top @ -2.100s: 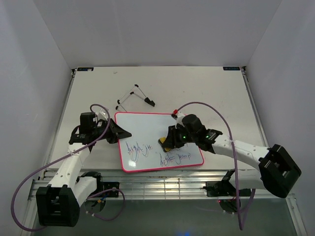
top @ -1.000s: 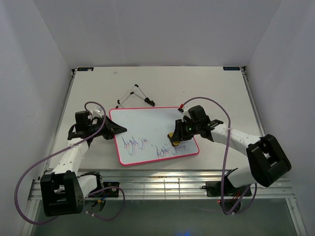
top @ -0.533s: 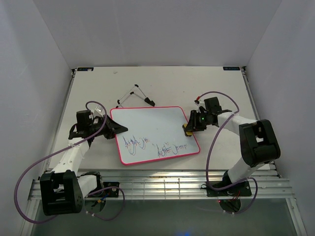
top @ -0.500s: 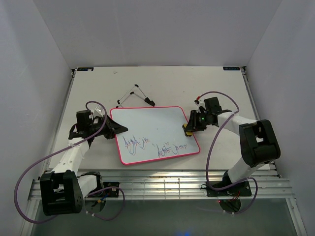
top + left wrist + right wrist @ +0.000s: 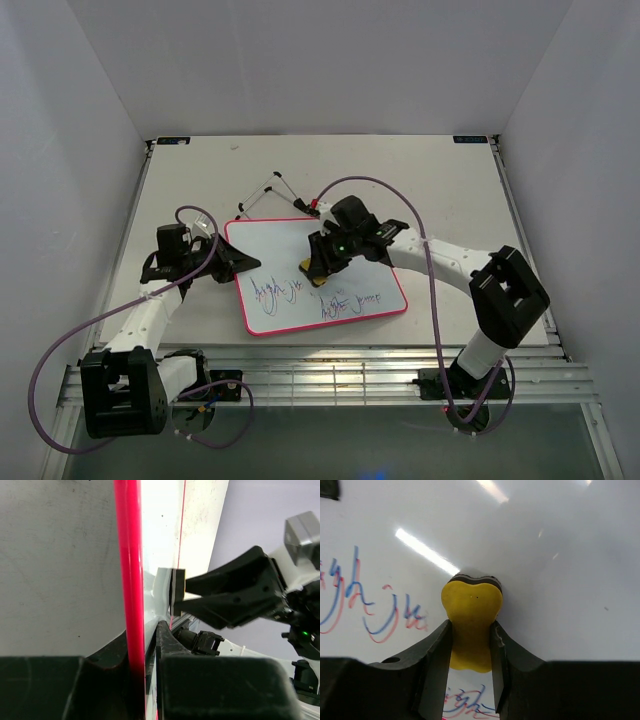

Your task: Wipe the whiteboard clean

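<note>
Whiteboard (image 5: 275, 250) held up off the counter (image 5: 450, 200), between the two arms and skewed to the counter's edges. Its pink-red rim is unbroken all round. Blue-purple writing (image 5: 350, 300) fills the near half and is not yet wiped; the far half is bare.

The left fingers (image 5: 167, 640) are pressed together on the left rim, one above the panel and one below, so the red edge runs straight up between them in the left wrist view. The right fingers (image 5: 437, 650) pinch a yellow eraser (image 5: 471, 605) by its narrow waist, with its dark pad face against the white surface just beyond the script. A grey wire stand (image 5: 272, 196) lies apart on the counter, past the board's far edge.

Handling, as judged from these views: the board appears to be a thin, stiff and light panel. Its glossy face, which shows bright reflections, is probably slick, so a wiping stroke is likely to slide or pivot the whole board unless it is anchored. The rim is the sensible place to hold, since it gives the fingers an edge to bite and keeps them off the writing. A single pinch at one side resists sliding better than turning, so strokes directed toward the held edge should disturb the board least. The face may scratch under a hard fingertip, so only the pad should touch it.
</note>
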